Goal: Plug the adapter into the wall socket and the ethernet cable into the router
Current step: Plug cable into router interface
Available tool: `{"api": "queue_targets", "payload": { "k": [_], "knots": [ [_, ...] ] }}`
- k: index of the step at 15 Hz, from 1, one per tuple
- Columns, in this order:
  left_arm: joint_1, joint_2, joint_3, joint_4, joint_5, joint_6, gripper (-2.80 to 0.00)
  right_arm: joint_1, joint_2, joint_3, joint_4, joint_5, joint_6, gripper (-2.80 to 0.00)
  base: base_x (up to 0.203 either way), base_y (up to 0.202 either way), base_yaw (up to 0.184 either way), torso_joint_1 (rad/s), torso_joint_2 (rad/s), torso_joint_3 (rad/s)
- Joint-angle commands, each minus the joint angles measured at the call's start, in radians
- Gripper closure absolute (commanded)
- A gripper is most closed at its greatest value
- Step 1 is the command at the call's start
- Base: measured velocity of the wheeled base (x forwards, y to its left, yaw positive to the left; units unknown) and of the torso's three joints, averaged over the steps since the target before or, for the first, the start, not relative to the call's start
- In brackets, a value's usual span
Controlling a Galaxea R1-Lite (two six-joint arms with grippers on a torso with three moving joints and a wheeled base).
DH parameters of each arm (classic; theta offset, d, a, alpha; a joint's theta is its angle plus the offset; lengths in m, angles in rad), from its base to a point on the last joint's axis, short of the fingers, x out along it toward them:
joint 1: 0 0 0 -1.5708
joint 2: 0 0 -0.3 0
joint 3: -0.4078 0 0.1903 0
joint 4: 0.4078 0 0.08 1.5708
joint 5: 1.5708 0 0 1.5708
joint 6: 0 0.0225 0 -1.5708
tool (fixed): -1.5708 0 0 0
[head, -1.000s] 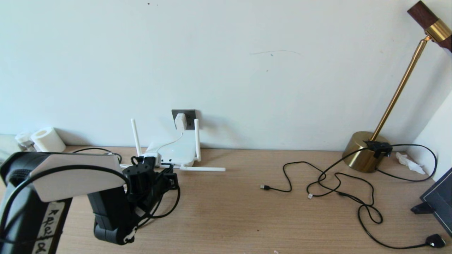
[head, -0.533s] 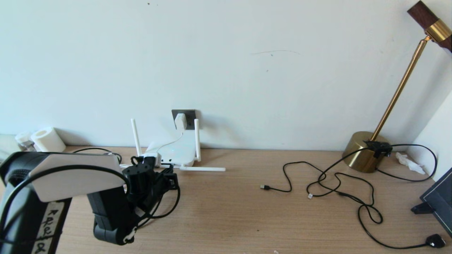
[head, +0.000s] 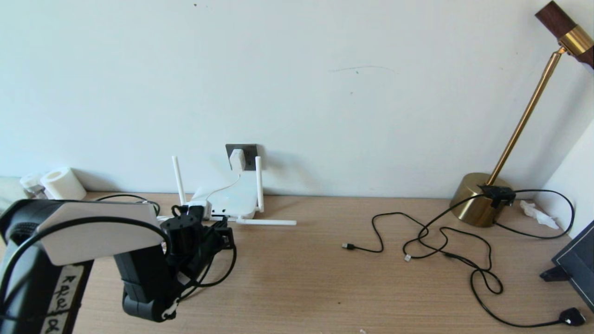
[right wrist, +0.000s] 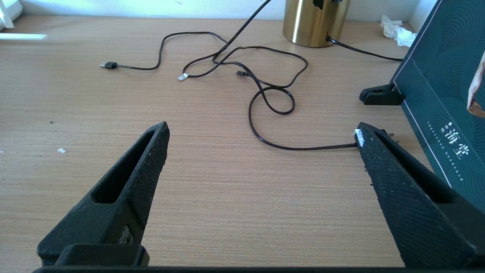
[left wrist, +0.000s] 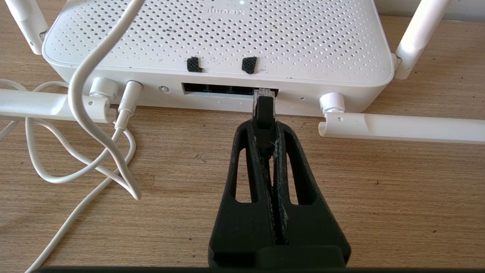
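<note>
The adapter [head: 236, 160] sat plugged in the wall socket [head: 249, 151], its cord running down to the router [left wrist: 216, 41] on the surface [head: 325, 278]. The left gripper [left wrist: 265, 125] had its fingers clenched on the ethernet cable [left wrist: 264, 110], the clear plug tip at the router's rightmost port slot. The right gripper [right wrist: 261, 131] hung over the surface, fingers spread wide, grasping nothing.
</note>
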Motion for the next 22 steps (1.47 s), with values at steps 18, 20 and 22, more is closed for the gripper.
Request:
{"api": "queue_targets", "payload": {
  "k": [18, 20, 22],
  "knots": [
    [0.002, 0.008, -0.008, -0.009, 0.001, -0.001, 0.0, 0.0, 0.001, 0.0, 0.0, 0.0, 0.0, -2.8, 0.0, 0.0, 0.0, 0.0, 0.0, 0.0],
    [0.002, 0.008, -0.012, -0.009, 0.001, 0.001, 0.0, 0.0, 0.0, 0.0, 0.0, 0.0, 0.0, -2.8, 0.0, 0.0, 0.0, 0.0, 0.0, 0.0],
    [0.002, 0.006, -0.012, -0.009, 0.001, 0.001, 0.0, 0.0, 0.0, 0.0, 0.0, 0.0, 0.0, -2.8, 0.0, 0.0, 0.0, 0.0, 0.0, 0.0]
  ]
}}
